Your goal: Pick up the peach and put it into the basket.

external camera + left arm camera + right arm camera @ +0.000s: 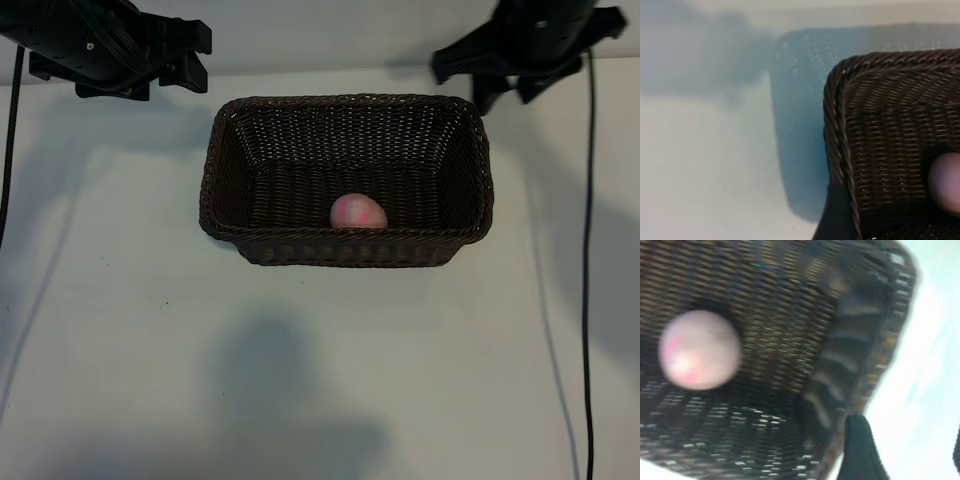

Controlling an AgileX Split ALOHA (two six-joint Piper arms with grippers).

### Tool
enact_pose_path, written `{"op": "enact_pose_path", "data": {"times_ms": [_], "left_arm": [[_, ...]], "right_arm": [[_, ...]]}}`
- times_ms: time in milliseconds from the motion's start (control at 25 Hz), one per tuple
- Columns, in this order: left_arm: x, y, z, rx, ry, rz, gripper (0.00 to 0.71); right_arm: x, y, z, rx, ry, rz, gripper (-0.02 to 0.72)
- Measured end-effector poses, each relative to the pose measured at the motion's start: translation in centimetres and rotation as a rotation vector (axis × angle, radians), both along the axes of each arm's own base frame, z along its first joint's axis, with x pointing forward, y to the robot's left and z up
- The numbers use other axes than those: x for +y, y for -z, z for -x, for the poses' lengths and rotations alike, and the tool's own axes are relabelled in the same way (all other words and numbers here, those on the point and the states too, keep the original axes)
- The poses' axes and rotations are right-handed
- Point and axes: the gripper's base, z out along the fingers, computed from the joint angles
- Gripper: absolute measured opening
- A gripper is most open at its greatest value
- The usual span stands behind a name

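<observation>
Resting on the basket floor against the near wall, the peach is free of both claws. Right gripper hangs spread and empty above the far right corner; left gripper, spread too, is parked off the far left corner. Judged done: lift the right claw straight up, clear of the braided rim. Bare table lies open all round.

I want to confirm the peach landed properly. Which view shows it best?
The right wrist view: the whole peach lies on the basket floor, unobstructed. The exterior view hides its lower part behind the near rim; the left wrist view cuts it off at the frame edge.
</observation>
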Motion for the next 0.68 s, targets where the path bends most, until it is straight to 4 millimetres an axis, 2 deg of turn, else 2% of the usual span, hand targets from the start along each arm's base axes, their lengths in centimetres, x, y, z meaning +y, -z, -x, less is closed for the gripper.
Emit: {"op": "enact_pose_path", "data": {"times_ms": [120, 240, 680], "left_arm": [[0.0, 0.0, 0.0, 0.0, 0.0, 0.0, 0.572], [0.0, 0.0, 0.0, 0.0, 0.0, 0.0, 0.572], [0.0, 0.0, 0.0, 0.0, 0.0, 0.0, 0.572]], "right_arm": [[-1.8, 0.0, -0.7, 0.002, 0.045, 0.001, 0.449], [-2.5, 0.0, -1.0, 0.002, 0.064, 0.001, 0.449], [-2.7, 0.0, -1.0, 0.001, 0.065, 0.009, 0.449]]}}
